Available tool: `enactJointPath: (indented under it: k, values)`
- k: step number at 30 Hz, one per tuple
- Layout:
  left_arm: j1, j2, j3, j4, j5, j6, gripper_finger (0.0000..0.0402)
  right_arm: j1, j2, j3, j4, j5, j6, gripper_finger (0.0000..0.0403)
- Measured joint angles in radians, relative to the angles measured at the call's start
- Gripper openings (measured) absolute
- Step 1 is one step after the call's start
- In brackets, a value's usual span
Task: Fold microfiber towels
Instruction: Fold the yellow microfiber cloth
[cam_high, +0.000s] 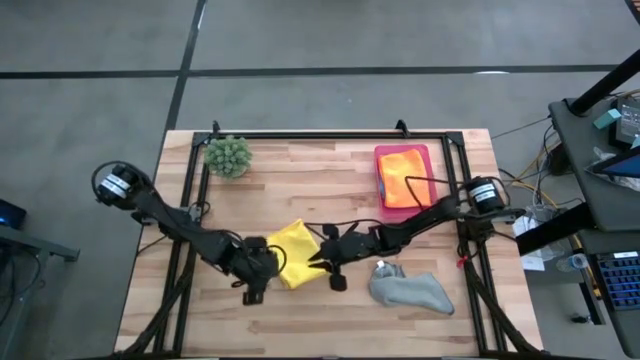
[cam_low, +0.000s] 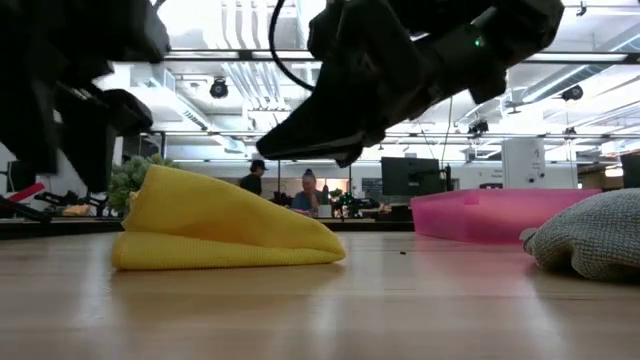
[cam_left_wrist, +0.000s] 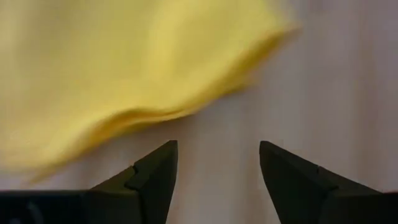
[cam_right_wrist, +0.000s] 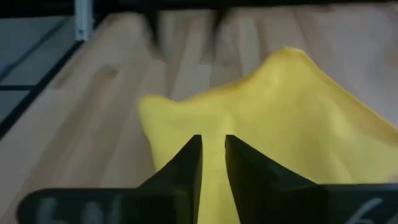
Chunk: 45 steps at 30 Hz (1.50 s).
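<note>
1. Grey towel (cam_high: 411, 290) lies crumpled at the near right of the wooden counter (cam_high: 330, 165), just beside the right arm; nothing rests on it.
2. Yellow towel (cam_high: 295, 253) sits near the counter's middle, toward the near edge, folded over into a wedge that rises to a peak on one side, as the low view shows; its layered edges are visible.
3. Left claw (cam_high: 262, 268) is at the yellow towel's left edge, its fingers half open and empty, the cloth's edge just ahead of them.
4. Right claw (cam_high: 325, 258) is at the same towel's right edge, its fingers drawn nearly together directly over the yellow cloth; whether they pinch the cloth cannot be told.
5. Both arms flank the yellow towel closely and crowd the space on either side of it.
6. Pink tray (cam_high: 381, 190) stands farther back on the right, holding an orange towel (cam_high: 402, 173), with a dark cable crossing over it.
7. Spiky green plant (cam_high: 228, 155) stands at the far left corner, well apart from the work.
8. Count: three towels visible (one grey, one yellow, one orange), one tray, one plant, two claws.
</note>
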Motion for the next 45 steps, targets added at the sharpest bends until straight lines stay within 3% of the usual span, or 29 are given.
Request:
enactJointPath:
  k: [5,8,16,21,28,33,38,45]
  values:
    - [0.025,-0.033,-0.003,-0.156,-0.197,0.005,0.0208,0.0,0.054,0.058,0.021,-0.052,-0.036,0.0029]
    - [0.05,-0.041,-0.009,-0.17,-0.286,0.029,0.0196,0.0,0.086,0.103,0.022,-0.054,-0.063,0.0015]
    - [0.074,-0.047,-0.033,-0.165,-0.298,0.087,0.0161,0.0,0.142,0.167,0.019,-0.094,-0.133,0.0012]
    - [0.066,-0.047,-0.031,-0.172,-0.301,0.251,0.0181,0.0,0.12,0.165,-0.017,-0.109,-0.152,0.0051]
    - [0.066,-0.045,-0.047,-0.112,-0.327,0.508,0.0233,0.028,0.113,0.209,-0.164,-0.107,-0.205,0.015]
    - [0.066,-0.017,-0.064,-0.078,-0.325,0.547,0.0237,0.047,0.113,0.246,-0.24,-0.101,-0.22,0.0203]
    - [0.066,0.024,-0.065,-0.078,-0.344,0.545,0.0237,0.05,0.118,0.271,-0.272,-0.095,-0.227,0.022]
    - [0.066,0.036,-0.064,-0.084,-0.379,0.543,0.0233,0.051,0.174,0.296,-0.269,-0.103,-0.242,0.0209]
